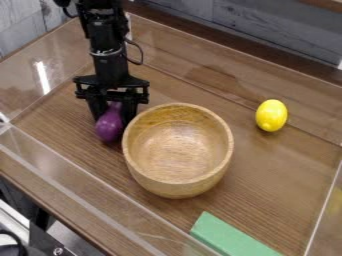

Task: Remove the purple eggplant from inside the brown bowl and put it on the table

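The purple eggplant [107, 127] lies on the table [201, 70], just outside the left rim of the brown bowl [139, 163], which has nothing inside it. My black gripper [112, 108] comes straight down over the eggplant. Its fingers are drawn in against the eggplant's upper end, so it is shut on it. The eggplant's lower part shows below the fingertips and rests on the wood.
A yellow lemon [271, 115] sits on the table to the right of the bowl. A green flat block [247, 238] lies at the front right edge. Clear acrylic walls [27, 75] border the tabletop on the left and front.
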